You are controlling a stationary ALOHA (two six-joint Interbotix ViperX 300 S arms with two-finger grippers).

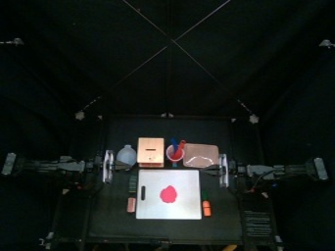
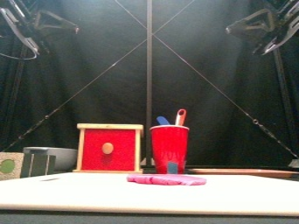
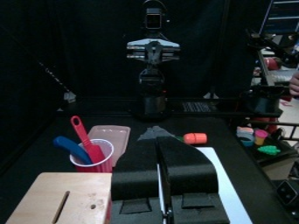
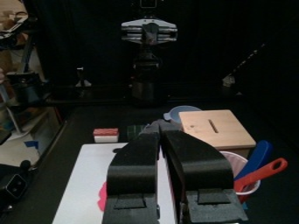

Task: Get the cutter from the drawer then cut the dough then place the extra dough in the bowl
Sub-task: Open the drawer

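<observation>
A flat red dough disc (image 1: 167, 192) lies on the white cutting board (image 1: 186, 178) at the table's front; the front view shows the dough (image 2: 167, 179) low and pink. Behind the board stands the wooden box (image 1: 151, 151), its red drawer front (image 2: 108, 149) flush in the frame. No cutter is in sight. The blue-grey bowl (image 1: 127, 155) sits left of the box. My left gripper (image 1: 110, 167) hangs at the board's left back corner, and my right gripper (image 1: 222, 168) at its right back corner. Both are shut, hold nothing and are raised off the table.
A red cup (image 1: 174, 152) with a blue and a red toy knife stands right of the box, and the pink tray (image 1: 202, 154) lies beyond it. One small red and white toy (image 1: 131, 205) lies left of the board and an orange toy (image 1: 206, 207) right of it.
</observation>
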